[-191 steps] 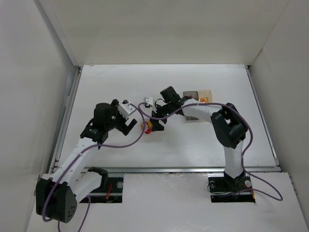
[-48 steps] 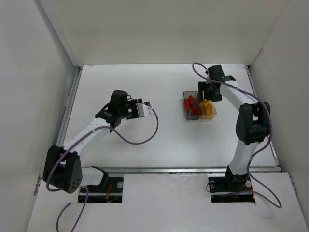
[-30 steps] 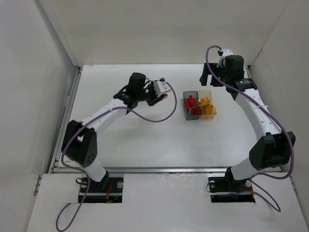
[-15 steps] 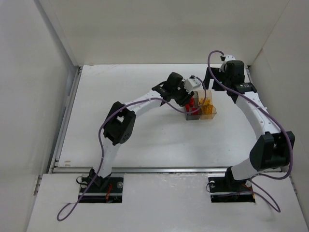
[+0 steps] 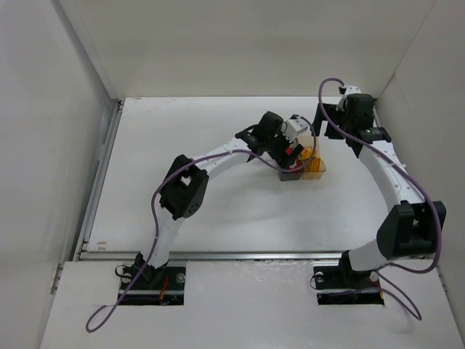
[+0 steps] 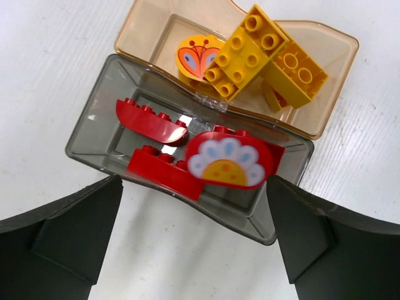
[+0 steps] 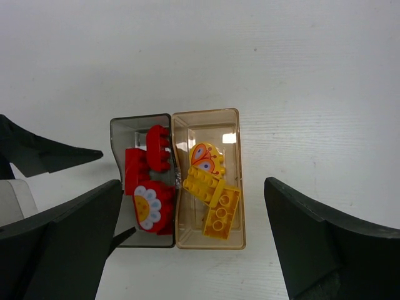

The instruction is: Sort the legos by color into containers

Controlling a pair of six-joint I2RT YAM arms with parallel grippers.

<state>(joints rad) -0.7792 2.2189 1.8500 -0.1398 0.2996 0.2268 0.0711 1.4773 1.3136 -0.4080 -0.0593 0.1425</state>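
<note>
– Left wrist cam: left gripper hangs over the grey container. Fingers are spread less wide than the box is long, with nothing between them.
– Contents?
– Three red legos, all inside the grey walls. Flat red brick sits at the near wall, and the round-topped red brick overlaps its right end. Curved red brick is just behind them.
– Markings?
– Printing is pictorial. The round-topped one carries white fan petals with blue spots over a yellow half-disc.
– Other box?
– Amber container is joined to the grey one's far wall. It holds a round butterfly piece with an orange-and-red print. A yellow brick lies tilted against that piece, and a second yellow brick is under its right end.
– Right side?
– Right wrist cam looks straight down on both boxes. Right gripper is spread wide and holds nothing. One left-arm finger shows just left of the grey container.
– Arm poses from the top cam?
– Left arm rises from its base to a raised elbow, then the forearm reaches right, putting the wrist over the grey container. Right arm arcs up to the right of the containers, with its wrist beyond the amber one and bent back toward it. The boxes sit on the white table between the two wrists.
</note>
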